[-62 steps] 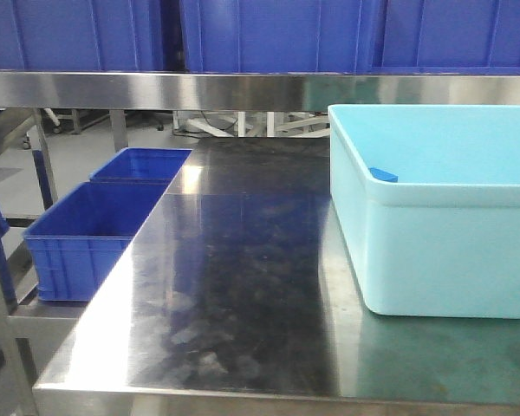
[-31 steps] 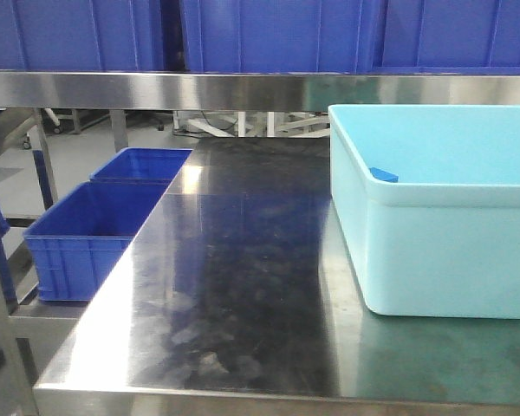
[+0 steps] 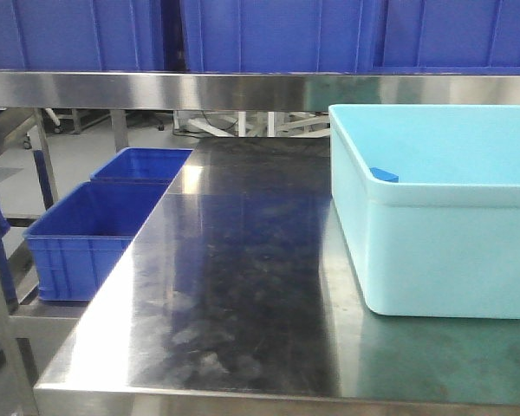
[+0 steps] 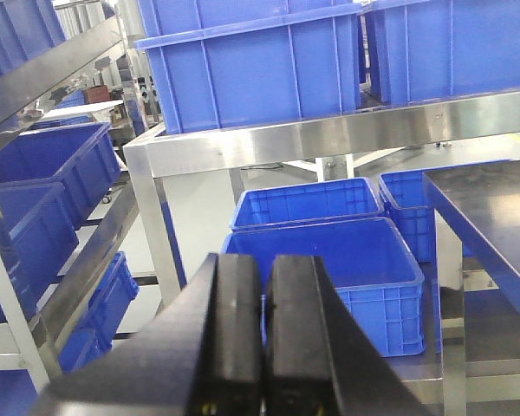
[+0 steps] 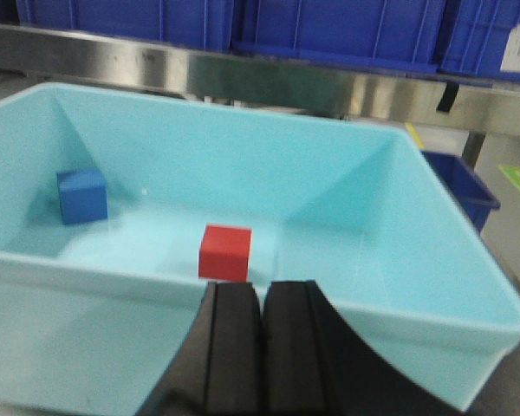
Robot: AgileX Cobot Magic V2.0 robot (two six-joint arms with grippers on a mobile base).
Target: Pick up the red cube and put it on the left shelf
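Observation:
The red cube (image 5: 225, 251) lies on the floor of the light blue tub (image 5: 433, 308), seen only in the right wrist view. My right gripper (image 5: 262, 288) is shut and empty, outside the tub's near wall, just in front of the cube. A blue cube (image 5: 81, 195) sits at the tub's left; it also shows in the front view (image 3: 383, 174). My left gripper (image 4: 265, 262) is shut and empty, off to the left facing blue crates. The tub (image 3: 433, 251) stands at the table's right in the front view, where neither gripper shows.
The steel table (image 3: 234, 286) has a steel shelf (image 3: 243, 89) above it carrying dark blue crates (image 3: 269, 35). Two blue crates (image 3: 91, 234) stand lower at the table's left; they also show in the left wrist view (image 4: 329, 260). A steel rack (image 4: 43, 260) with blue crates is farther left.

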